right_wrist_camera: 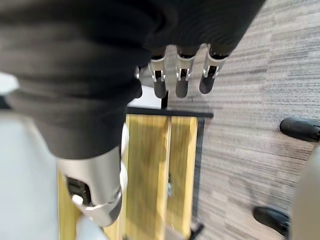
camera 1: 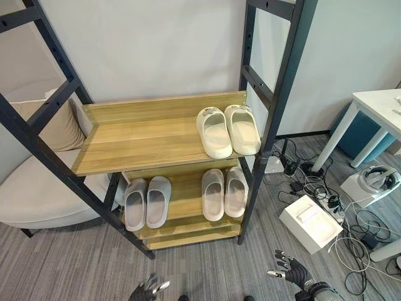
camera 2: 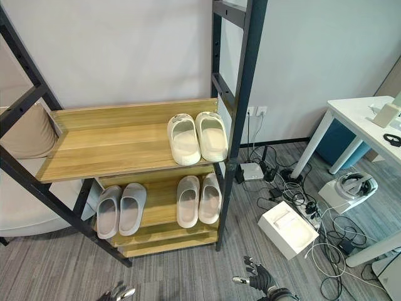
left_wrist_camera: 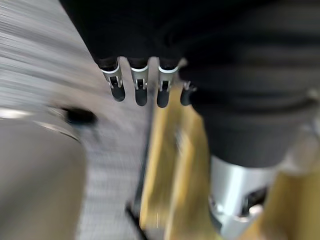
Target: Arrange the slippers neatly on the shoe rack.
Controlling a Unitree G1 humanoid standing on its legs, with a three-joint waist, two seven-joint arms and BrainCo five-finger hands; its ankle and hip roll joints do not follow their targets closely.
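Wood-and-black-metal shoe rack (camera 1: 144, 141): cream rubber slipper pair (camera 1: 227, 130) on the upper shelf at its right end, side by side, toes toward the wall. Lower shelf holds a grey rubber slipper pair (camera 1: 146, 202) on the left and a second off-white slipper pair (camera 1: 224, 192) on the right, well apart. Left robot hand (camera 1: 150, 290) low over the grey carpet floor (camera 1: 207, 269) before the rack, fingers straight, released, holding nothing. Right robot hand (camera 1: 289, 271) likewise, fingers spread, empty. White box (camera 1: 310, 222) on the floor to the right.
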